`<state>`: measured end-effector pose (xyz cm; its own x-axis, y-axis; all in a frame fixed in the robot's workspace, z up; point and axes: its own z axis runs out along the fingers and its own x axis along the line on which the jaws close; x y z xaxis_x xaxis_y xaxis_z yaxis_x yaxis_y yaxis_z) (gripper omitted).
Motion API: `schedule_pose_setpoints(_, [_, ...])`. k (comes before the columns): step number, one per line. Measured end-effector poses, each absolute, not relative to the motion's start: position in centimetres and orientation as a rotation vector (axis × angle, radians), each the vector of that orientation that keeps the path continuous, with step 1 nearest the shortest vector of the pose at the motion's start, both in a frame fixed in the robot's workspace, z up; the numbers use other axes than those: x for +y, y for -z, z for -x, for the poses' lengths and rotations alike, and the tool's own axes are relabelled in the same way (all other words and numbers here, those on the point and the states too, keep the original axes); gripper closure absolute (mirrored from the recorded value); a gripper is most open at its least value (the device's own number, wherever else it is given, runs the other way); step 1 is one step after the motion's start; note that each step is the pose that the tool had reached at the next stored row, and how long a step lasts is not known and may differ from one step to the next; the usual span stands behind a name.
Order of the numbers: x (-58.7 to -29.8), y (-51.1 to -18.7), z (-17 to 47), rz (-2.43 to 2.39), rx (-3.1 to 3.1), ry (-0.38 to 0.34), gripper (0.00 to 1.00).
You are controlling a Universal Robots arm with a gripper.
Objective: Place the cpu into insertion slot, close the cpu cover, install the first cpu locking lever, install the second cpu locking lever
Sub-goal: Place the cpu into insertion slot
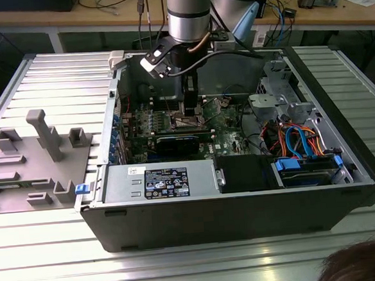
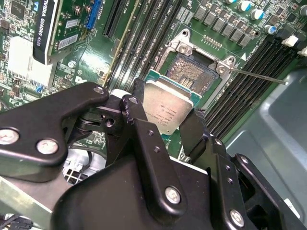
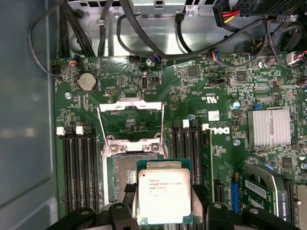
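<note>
Looked like a robotics lab or electronics workshop: a slotted aluminium table [image 1: 61, 268] carried an opened PC tower [image 1: 244, 215] and a grey fixture [image 1: 43, 132], with cable-strewn wooden benches [image 1: 333, 16] lined up behind it.

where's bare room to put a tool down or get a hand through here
Bare: the slatted table at the exterior view's left, past the grey fixture, and its strip along the near side of the computer case. Crowded: inside the case, the insertion slot sits between memory slots, with the pincer holding the cpu at it.
</note>
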<state>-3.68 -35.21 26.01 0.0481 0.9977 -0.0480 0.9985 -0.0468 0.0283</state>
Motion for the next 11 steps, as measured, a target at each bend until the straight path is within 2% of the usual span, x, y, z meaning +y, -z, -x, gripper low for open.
schedule_pose_setpoints(11, [-35.21, -25.65, 3.70, -2.235, 2.131, 0.023, 0.46])
